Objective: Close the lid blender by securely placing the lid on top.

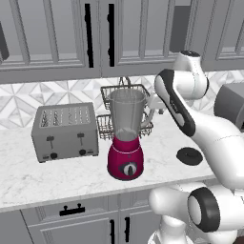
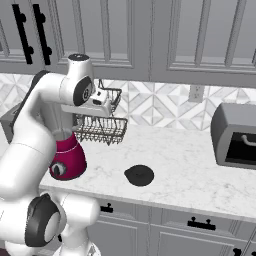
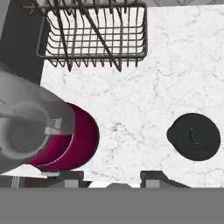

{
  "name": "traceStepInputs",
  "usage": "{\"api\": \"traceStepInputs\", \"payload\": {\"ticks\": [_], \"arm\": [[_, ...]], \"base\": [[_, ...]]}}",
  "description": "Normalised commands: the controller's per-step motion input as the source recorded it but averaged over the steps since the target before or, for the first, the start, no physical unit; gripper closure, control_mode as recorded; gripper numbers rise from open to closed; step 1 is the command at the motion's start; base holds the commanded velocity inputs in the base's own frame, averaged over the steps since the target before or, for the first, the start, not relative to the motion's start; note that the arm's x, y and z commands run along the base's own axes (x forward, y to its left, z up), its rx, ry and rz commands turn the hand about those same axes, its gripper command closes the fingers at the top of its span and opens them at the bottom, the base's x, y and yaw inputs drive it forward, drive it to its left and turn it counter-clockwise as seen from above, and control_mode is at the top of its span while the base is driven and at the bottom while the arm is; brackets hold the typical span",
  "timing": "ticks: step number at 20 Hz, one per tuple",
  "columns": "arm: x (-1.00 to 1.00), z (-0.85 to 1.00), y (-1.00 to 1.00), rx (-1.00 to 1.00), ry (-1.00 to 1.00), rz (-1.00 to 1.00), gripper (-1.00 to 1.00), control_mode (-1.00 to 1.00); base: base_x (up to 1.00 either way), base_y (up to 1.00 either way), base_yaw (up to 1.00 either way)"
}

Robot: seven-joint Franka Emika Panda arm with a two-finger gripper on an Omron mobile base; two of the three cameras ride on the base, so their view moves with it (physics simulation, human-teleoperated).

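The blender [image 1: 126,138] stands on the marble counter, with a magenta-red base, a grey dial and a tall translucent jar whose mouth is uncovered. The lid [image 1: 189,156], a flat black disc, lies on the counter to the blender's right and apart from it. In the right base view the lid [image 2: 139,175] lies right of the blender [image 2: 65,157]. My gripper [image 3: 111,179] hangs high above the counter, looking down between the blender [image 3: 43,131] and the lid [image 3: 194,136]. Its fingers stand wide apart with nothing between them. The hand [image 1: 155,102] is level with the jar's top, just to its right.
A grey four-slot toaster [image 1: 65,131] stands left of the blender. A wire basket [image 3: 94,37] sits behind the blender against the tiled wall. A dark grey appliance [image 2: 235,135] stands at the counter's right end. Upper cabinets hang above.
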Motion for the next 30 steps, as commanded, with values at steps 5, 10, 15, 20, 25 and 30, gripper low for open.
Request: {"api": "traceStepInputs", "payload": {"ticks": [5,10,15,20,25,30], "arm": [[-0.24,-0.02,-0.12,0.0,-0.04,0.0,-1.0,-1.0],[-0.39,-0.05,-0.21,0.0,-0.05,-0.01,-1.0,-1.0],[-0.3,-0.09,-0.31,0.0,-0.05,-0.04,-1.0,-1.0],[-0.32,-0.35,-0.55,-0.01,0.0,-0.07,-1.0,-1.0],[-0.21,-0.5,-0.5,-0.05,0.03,-0.05,-1.0,-1.0],[-0.02,-0.24,-0.29,-0.08,0.05,0.0,-1.0,-1.0]], "base": [[0.0,0.0,0.0],[0.0,0.0,0.0],[0.0,0.0,0.0],[0.0,0.0,0.0],[0.0,0.0,0.0],[0.0,0.0,0.0]]}}
